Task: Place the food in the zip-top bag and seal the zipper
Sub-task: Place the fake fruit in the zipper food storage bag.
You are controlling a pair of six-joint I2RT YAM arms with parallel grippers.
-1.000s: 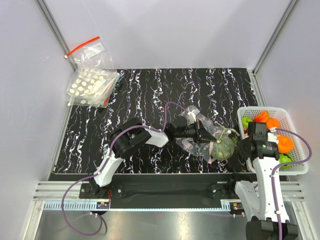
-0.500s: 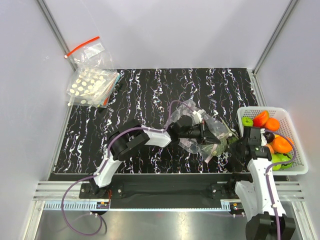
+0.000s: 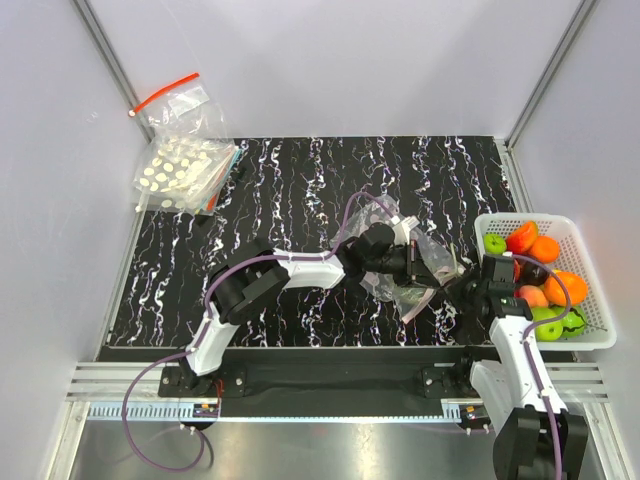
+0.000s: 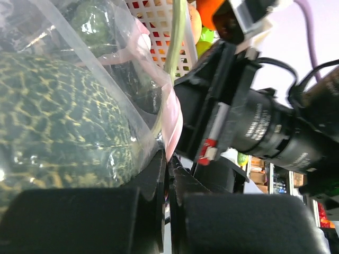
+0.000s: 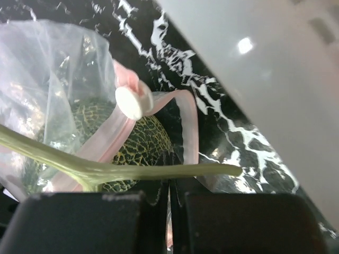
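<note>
Left gripper [image 4: 167, 161] has its jaws pinched together on the mouth edge of the zip-top bag [image 3: 402, 290]. In its wrist view the pinkish zipper [image 4: 172, 124] runs down into the slit between the two fingers. That arm reaches across the black marbled table [image 3: 280, 200] toward 3 o'clock and holds the bag off the surface, a little to the 4 o'clock side of the table's middle.

Inside the clear film sits the netted dark green melon [image 4: 58, 121], pressed against the plastic. Its pale green stem [image 5: 106, 168] pokes out through the mouth and lies across the right gripper [image 5: 169, 159]. The right gripper's jaws are also pressed together, with the tips just at the bag's opening. Whether they have caught any film I cannot tell. A small white round tab [image 5: 133, 102] sits on the zipper, at 11 o'clock from those tips.

From overhead, the right gripper meets the bag from its 4 o'clock side. The white basket [image 3: 530, 216] of round orange [image 3: 545, 248] and green [image 3: 495, 243] fruit stands at 3 o'clock of the bag, near it.

Well apart, at the table's 10 o'clock corner, lies a stack of white-dotted bags [image 3: 180, 172]. A clear bag with a red strip [image 3: 175, 100] lies just beyond it.
</note>
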